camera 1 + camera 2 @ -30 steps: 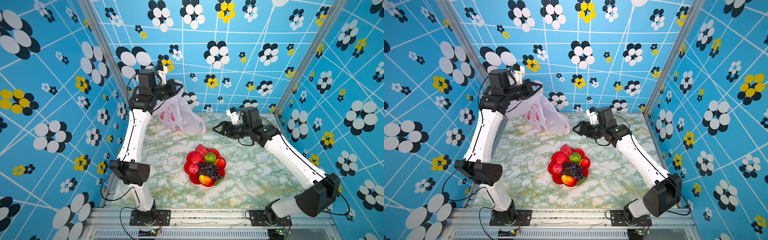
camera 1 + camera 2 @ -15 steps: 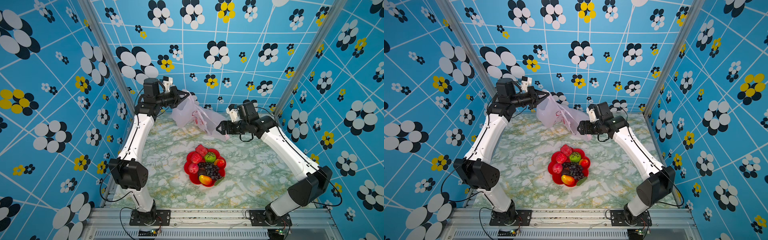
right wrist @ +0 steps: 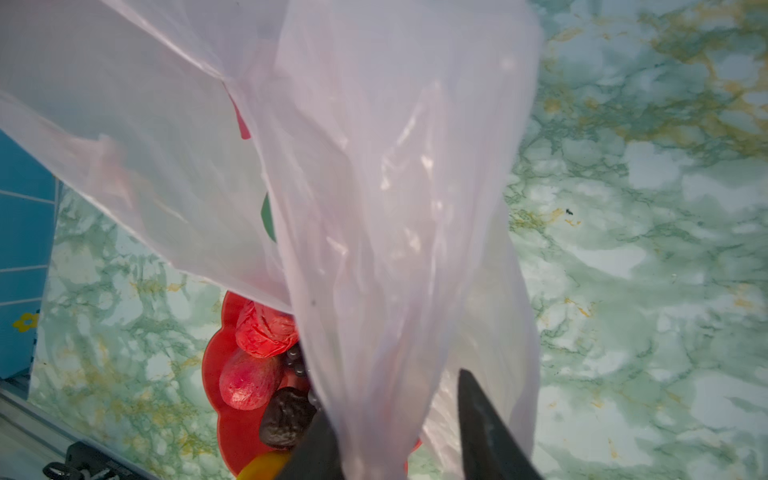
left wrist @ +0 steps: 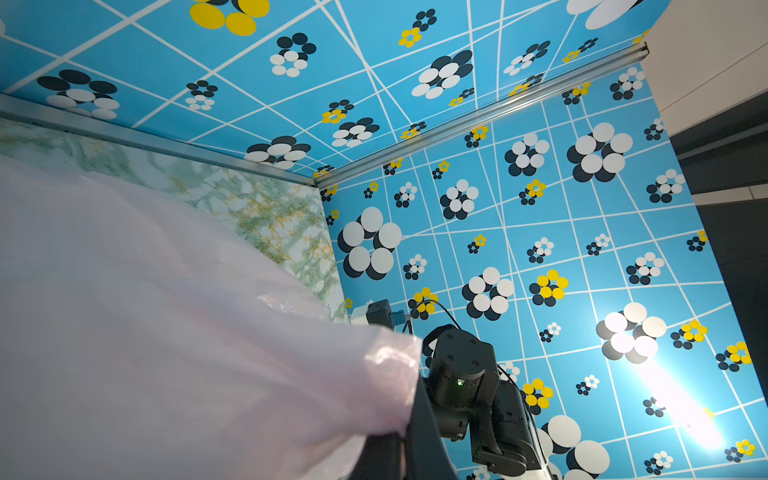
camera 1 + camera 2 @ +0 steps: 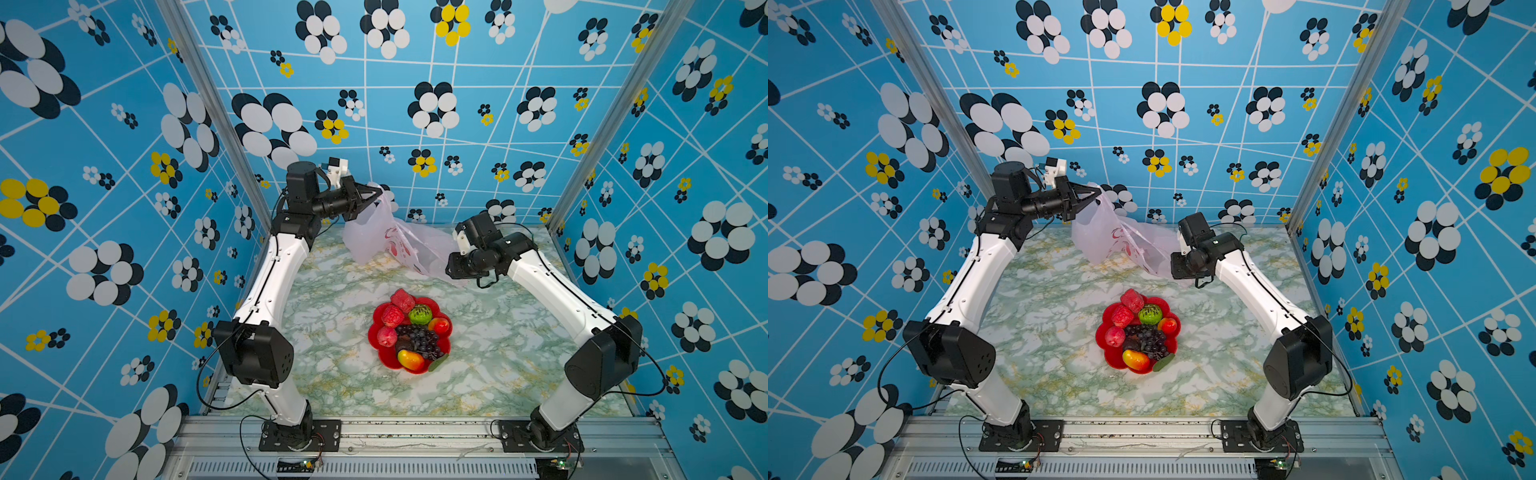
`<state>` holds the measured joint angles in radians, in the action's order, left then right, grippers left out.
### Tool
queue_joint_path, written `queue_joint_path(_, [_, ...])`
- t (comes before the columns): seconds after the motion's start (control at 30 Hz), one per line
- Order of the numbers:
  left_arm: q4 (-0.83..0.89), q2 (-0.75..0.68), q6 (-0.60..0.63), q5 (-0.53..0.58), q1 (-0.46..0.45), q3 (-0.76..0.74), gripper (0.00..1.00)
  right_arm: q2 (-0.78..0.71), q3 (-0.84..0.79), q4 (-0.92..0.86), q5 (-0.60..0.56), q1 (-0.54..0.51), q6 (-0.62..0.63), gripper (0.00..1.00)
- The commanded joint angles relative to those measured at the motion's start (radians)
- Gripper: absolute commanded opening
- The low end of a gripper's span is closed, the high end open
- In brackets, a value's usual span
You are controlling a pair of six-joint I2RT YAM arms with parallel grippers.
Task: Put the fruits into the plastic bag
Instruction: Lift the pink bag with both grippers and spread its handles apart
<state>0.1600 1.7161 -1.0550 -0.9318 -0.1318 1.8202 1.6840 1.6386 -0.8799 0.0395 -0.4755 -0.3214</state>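
bag (image 5: 386,241) sits at the back of the table (image 5: 332,324). One end is lifted and the rest drapes down to the surface. It looks empty. fruits (image 5: 411,332) are all piled on the plate (image 5: 384,357) mid-table, well apart from the bag in both top views. left gripper (image 5: 380,193) is fully closed, pinching the raised end of the bag up off the table. right gripper (image 3: 399,440) is at the bag's low end, well above the table. Wrist view shows its fingers (image 3: 486,436) straddling a bunched fold of film with a gap showing between them, so I can't tell if it's actually clamped. My read on the step: getting a second hold so the mouth can be spread, with no fruit handling yet. The next move probably needs that right pinch firm and on one layer only, then the two holds pulled apart to open the mouth. The film is thin and slippery, so a grab through both layers would keep it closed.
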Motion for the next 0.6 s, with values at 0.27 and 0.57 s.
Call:
queue_joint_path(0.27, [0.232, -0.11, 0.204, 0.006, 0.042, -0.088, 0.05, -0.155, 0.062, 0.081, 0.072, -0.005, -0.083, 0.0])
queue_joint_path(0.57, [-0.283, -0.192, -0.143, -0.016, 0.09, -0.474, 0.61, -0.131, 0.141, 0.071, 0.125, -0.106, -0.093, 0.0])
